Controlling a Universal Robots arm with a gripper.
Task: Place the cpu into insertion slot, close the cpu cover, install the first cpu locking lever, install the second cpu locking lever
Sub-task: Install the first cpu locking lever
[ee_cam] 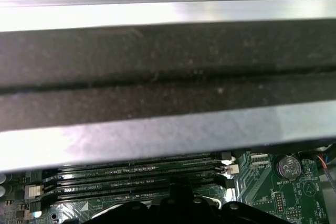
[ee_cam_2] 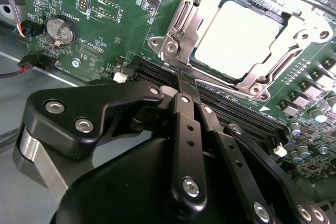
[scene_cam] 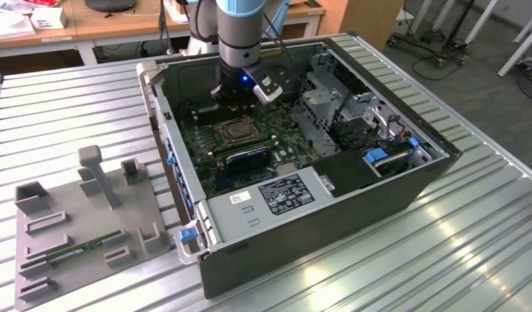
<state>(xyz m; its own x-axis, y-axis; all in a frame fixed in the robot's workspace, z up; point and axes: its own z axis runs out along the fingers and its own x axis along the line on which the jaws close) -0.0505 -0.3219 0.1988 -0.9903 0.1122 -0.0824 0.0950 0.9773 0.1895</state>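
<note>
Slatted tabletop (scene_cam: 473, 214) | arm (scene_cam: 240, 32) vertical inside computer case (scene_cam: 335, 214), gripper (ee_cam_2: 184, 81) pinched closed | pale cpu (ee_cam_2: 239, 40) seated under cpu cover (ee_cam_2: 207, 9)

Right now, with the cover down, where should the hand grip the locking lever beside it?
Likely its bent end near the socket corner, from above and the outer side: the locking lever is a thin rod lying close along the cpu cover.

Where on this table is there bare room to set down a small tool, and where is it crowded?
Bare ribbed table lies to the exterior view's right of the computer case, and also between the grey fixture tray and the wooden desks. Inside the case it is crowded: the gripper sits close beside the cpu, with the drive cage near.
</note>
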